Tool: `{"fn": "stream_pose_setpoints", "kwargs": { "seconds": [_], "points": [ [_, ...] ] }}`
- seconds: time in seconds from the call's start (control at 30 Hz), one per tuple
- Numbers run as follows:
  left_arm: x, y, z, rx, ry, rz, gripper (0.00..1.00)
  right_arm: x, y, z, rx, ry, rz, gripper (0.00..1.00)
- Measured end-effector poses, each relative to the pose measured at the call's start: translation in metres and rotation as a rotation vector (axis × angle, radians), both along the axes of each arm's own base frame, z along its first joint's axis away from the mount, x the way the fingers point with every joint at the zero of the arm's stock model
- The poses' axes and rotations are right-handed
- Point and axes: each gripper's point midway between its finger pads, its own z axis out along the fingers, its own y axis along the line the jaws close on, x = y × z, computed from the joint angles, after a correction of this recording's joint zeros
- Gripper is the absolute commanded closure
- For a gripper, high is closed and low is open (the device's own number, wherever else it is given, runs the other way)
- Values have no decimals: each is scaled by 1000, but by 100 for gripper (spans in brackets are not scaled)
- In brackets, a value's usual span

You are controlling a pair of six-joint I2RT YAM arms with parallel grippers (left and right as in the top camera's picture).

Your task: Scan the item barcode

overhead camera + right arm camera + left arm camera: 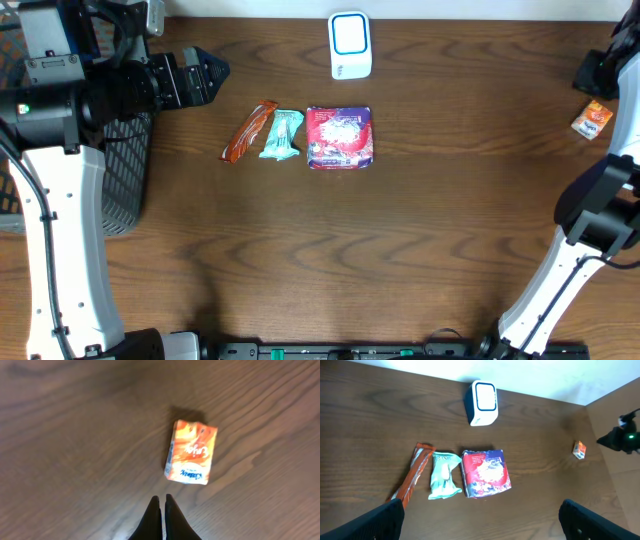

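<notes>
The white scanner with a blue-rimmed face stands at the table's far middle, also in the left wrist view. In front of it lie a brown-orange bar, a teal packet and a red-purple packet in a row. A small orange packet lies flat at the far right. My right gripper hangs shut and empty just short of that packet, not touching it. My left gripper is wide open above the table, left of the row, with nothing between its fingers.
A black mesh basket stands at the table's left edge under the left arm. The right arm's white link rises along the right side.
</notes>
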Motion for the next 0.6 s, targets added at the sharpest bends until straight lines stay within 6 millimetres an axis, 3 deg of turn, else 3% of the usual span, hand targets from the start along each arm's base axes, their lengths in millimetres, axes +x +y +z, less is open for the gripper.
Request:
{"fn": "stream_pose_setpoints", "kwargs": {
  "seconds": [0.3,0.6],
  "points": [
    [0,0,0,0,0,0,2,1,1,-81,57,116,3,99],
    [0,0,0,0,0,0,2,16,-9,-104,41,75,-3,99]
  ]
}}
